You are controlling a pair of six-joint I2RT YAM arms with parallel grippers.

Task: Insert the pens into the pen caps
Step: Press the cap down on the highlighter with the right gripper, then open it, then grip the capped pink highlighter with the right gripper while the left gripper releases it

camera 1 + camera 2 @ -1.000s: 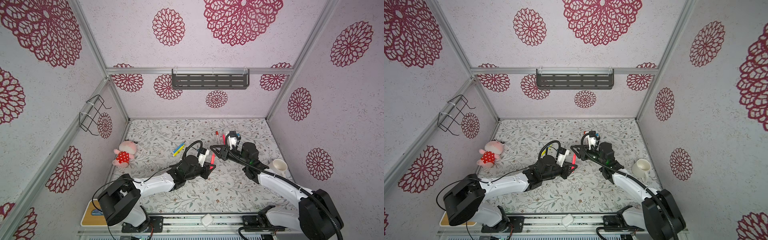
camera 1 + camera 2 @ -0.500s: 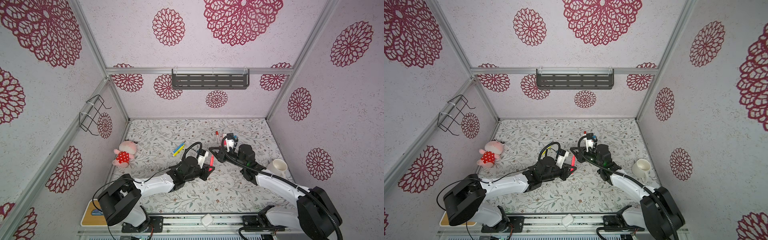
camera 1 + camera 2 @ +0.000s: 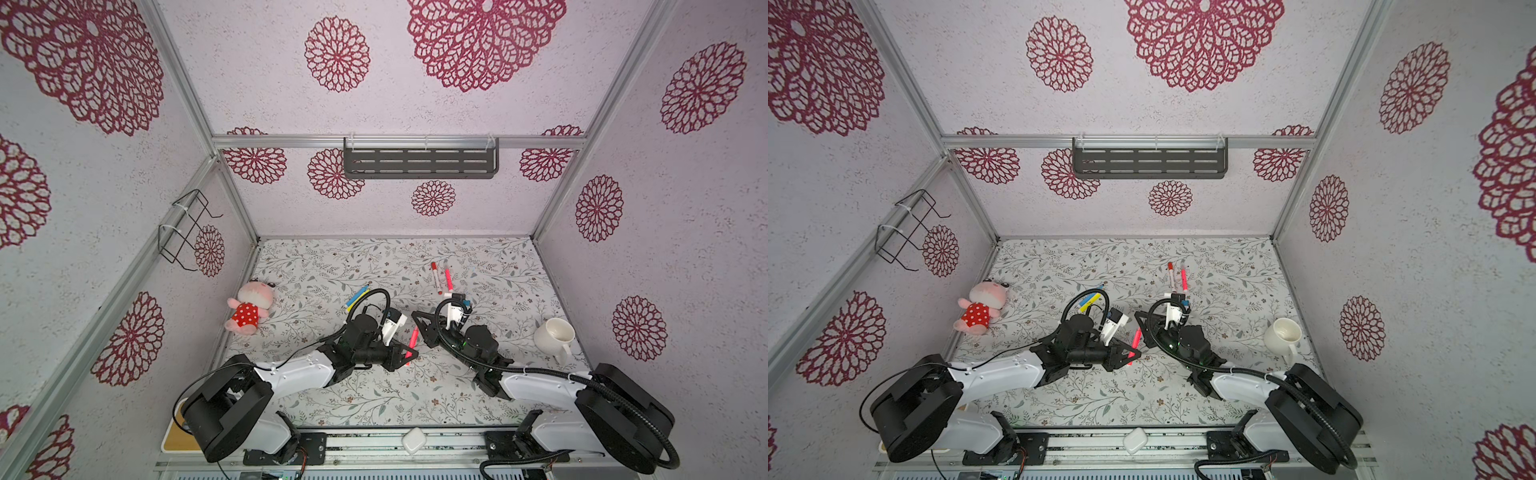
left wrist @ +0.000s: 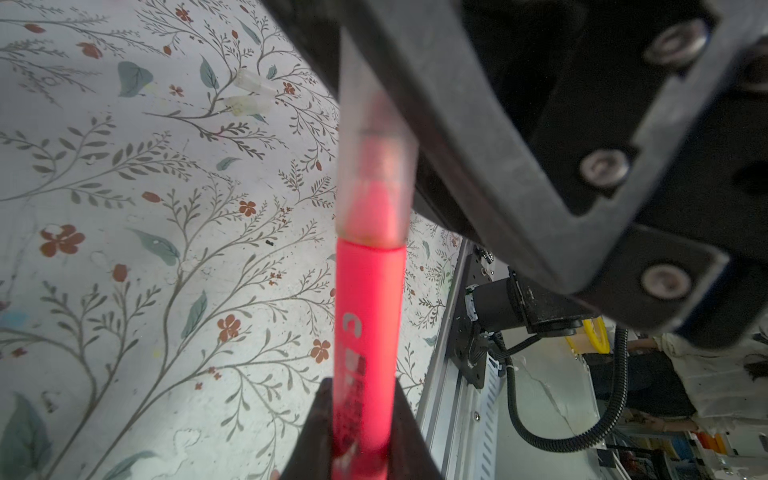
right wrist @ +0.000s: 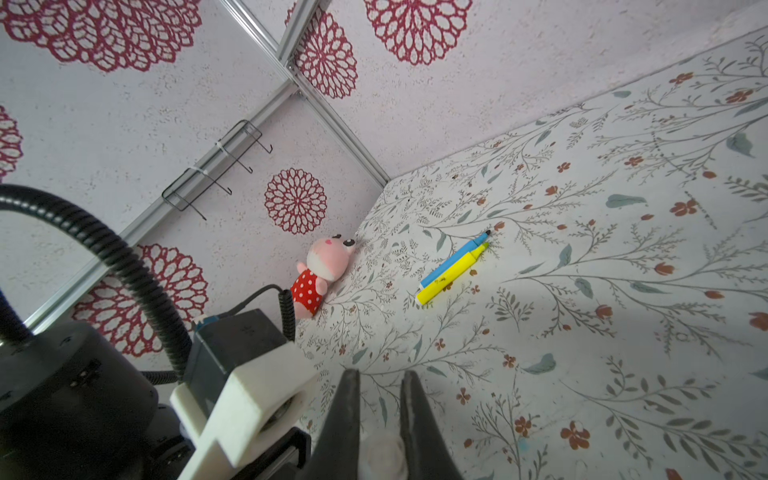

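pink pen [image 4: 368,316] clamped low on its barrel by left gripper [image 3: 409,356], jaws closed tight on it. pen is held off the tabletop [image 3: 374,399], over the middle and somewhat toward the front edge

pen cap [image 4: 374,174], see-through, sits over the pen's tip. pink nib shows through it in left wrist view

right gripper [image 3: 419,330] is closed on that cap. right wrist view shows the whitish tube pinched deep between the jaws. the two grippers meet nose to nose in both top views, pen and cap lined up between them

outward from there:
- blue pen [image 5: 453,259] and yellow pen [image 5: 451,274] lie flat side by side, touching, tips bare, left of the tabletop's centre
- red pen [image 3: 436,278] and second pink pen [image 3: 449,280] lie close together toward the back edge, right of centre
- loose caps [image 4: 253,81], two of them, lie near each other on the tabletop in left wrist view. can't place them in the top views
- white mug [image 3: 555,338] stands upright near the right edge
- plush toy [image 3: 249,307] lies against the left edge
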